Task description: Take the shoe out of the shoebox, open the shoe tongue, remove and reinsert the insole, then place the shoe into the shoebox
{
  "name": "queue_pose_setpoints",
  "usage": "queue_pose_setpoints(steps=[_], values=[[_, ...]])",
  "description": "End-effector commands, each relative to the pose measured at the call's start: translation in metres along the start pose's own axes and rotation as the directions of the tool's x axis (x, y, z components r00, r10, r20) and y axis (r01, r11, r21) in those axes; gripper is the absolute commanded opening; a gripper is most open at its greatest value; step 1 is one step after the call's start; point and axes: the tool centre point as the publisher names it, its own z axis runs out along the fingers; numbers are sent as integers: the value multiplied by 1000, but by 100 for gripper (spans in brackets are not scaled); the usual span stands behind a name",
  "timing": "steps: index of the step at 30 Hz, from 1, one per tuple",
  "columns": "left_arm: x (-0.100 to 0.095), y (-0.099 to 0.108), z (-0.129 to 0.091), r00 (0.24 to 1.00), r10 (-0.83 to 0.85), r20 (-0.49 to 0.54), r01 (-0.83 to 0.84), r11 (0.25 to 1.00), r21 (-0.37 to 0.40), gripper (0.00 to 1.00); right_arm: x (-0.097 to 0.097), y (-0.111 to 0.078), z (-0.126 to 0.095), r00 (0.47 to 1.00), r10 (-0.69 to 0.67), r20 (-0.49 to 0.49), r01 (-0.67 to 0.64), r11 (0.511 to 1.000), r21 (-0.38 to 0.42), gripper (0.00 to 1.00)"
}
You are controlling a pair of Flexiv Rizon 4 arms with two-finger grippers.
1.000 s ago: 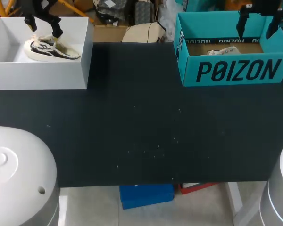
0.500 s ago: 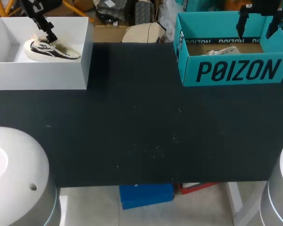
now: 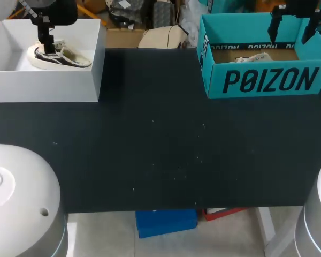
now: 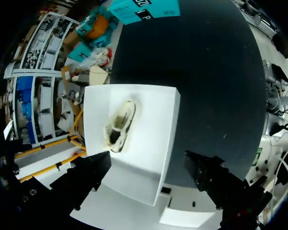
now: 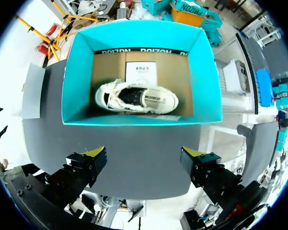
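A white shoe (image 5: pixel 137 98) stands on its sole on the cardboard floor of the teal shoebox (image 5: pixel 77 72), which stands at the table's far right (image 3: pixel 257 80). My right gripper (image 5: pixel 144 158) hangs open above the box's front wall, nothing between its yellow tips; in the head view it (image 3: pixel 289 38) hovers over the box. A cream and black shoe (image 3: pixel 56 56) sits in a white open box (image 3: pixel 43 85) at the far left. My left gripper (image 3: pixel 45 46) is open just over that shoe (image 4: pixel 119 125), its fingers (image 4: pixel 86 172) wide apart.
The black table top (image 3: pixel 160 150) stretches between the two boxes. A white card (image 5: pixel 140 72) lies in the teal box behind the shoe. The arms' pale rounded bases (image 3: pixel 16 198) stand at the near corners.
My left gripper has turned about its wrist above the shoe in the white box, so its fingers now line up one behind the other. The right arm has kept still.
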Motion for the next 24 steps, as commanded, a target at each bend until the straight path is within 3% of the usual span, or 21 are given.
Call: queue_pose_setpoints(steps=[1,5,9,16,21,24], values=[[10,-2,3,986,167,-6,-166,984,67,100,0,0,0,1000,0,0,0,1000,0,100],[-3,1,8,968,177,-181,-116,946,303,100,0,0,0,1000,0,0,0,1000,0,100],[-15,1,9,955,201,-219,-113,927,357,100,0,0,0,1000,0,0,0,1000,0,100],[-24,3,21,932,231,-281,-145,945,294,100,0,0,0,1000,0,0,0,1000,0,100],[-30,12,42,914,198,-355,-159,978,137,100,0,0,0,1000,0,0,0,1000,0,100],[-34,20,53,916,168,-365,-143,985,93,100,0,0,0,1000,0,0,0,1000,0,100]])
